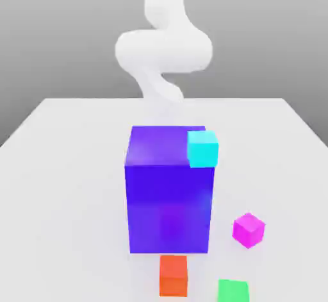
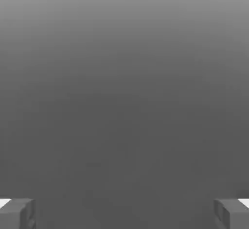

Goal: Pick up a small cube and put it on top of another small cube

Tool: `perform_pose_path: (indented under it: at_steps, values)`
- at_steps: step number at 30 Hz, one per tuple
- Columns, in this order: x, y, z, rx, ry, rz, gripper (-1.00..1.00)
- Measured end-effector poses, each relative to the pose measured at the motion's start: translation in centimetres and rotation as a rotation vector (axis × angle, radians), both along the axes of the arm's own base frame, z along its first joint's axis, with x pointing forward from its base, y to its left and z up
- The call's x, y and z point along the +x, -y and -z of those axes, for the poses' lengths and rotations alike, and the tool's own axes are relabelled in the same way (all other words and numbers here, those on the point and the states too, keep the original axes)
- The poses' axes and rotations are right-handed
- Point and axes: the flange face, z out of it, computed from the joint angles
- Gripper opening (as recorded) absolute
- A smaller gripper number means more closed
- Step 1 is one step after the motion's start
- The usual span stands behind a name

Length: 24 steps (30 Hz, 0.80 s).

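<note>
Nearest the camera sit the orange cube [image 1: 173, 275] and green cube [image 1: 232, 291], with the small pink cube [image 1: 248, 229] just behind, beside the big blue block [image 1: 169, 192]. The gripper [image 2: 124, 213] has its jaws wide apart, holding nothing. The pink cube looks turned cornerwise, so the smart play is coming straight down and squaring the fingers [image 2: 17, 212] to its flat faces.

Setting — simulated tabletop | you see a plain white table [image 1: 64, 166], flat grey backdrop, glossy coloured cubes — no room.

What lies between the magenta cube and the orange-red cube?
In the exterior view, bare white table separates magenta cube from orange-red cube.
</note>
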Motion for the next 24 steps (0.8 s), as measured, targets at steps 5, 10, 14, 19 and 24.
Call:
perform_pose_path:
  at_steps: [5, 10, 14, 19, 24]
  values:
    - [3.7, -2.6, 6.6, -0.118, -0.089, -0.247, 0.00]
    - [5.9, -5.7, 13.4, -0.229, -0.162, -0.494, 0.00]
    - [6.7, -8.3, 19.0, -0.317, -0.213, -0.696, 0.00]
    - [6.5, -11.5, 26.0, -0.425, -0.268, -0.952, 0.00]
    - [5.1, -14.2, 32.7, -0.528, -0.315, -1.214, 0.00]
